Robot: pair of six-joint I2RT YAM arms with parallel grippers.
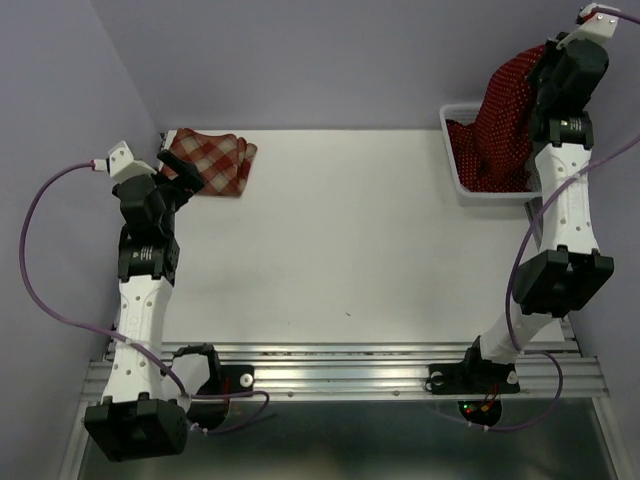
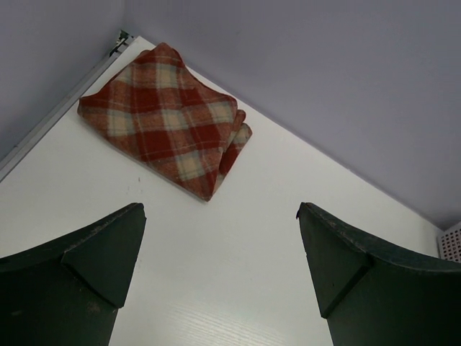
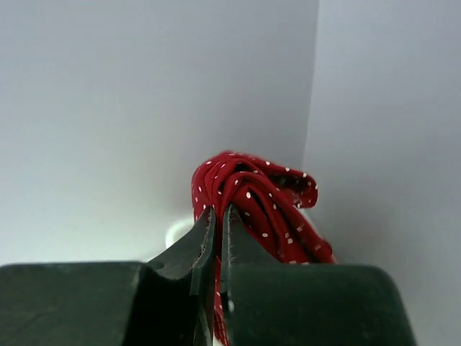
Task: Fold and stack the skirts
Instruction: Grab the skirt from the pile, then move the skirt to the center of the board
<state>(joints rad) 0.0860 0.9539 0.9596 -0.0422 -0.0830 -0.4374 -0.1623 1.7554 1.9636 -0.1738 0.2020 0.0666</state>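
A folded red-and-cream plaid skirt [image 1: 212,158] lies at the table's far left corner; it also shows in the left wrist view [image 2: 169,119]. My left gripper [image 1: 190,178] is open and empty, just in front of it, jaws wide apart above bare table [image 2: 220,238]. My right gripper [image 1: 535,75] is shut on a dark red polka-dot skirt [image 1: 508,100] and holds it up above the white mesh basket [image 1: 452,150]; the cloth hangs down into the basket. The right wrist view shows the cloth bunched past the closed fingertips [image 3: 252,191]. More red polka-dot cloth [image 1: 480,165] lies in the basket.
Purple walls close in the table at the back and both sides. The basket stands at the far right corner. A metal rail [image 1: 340,365] runs along the near edge by the arm bases.
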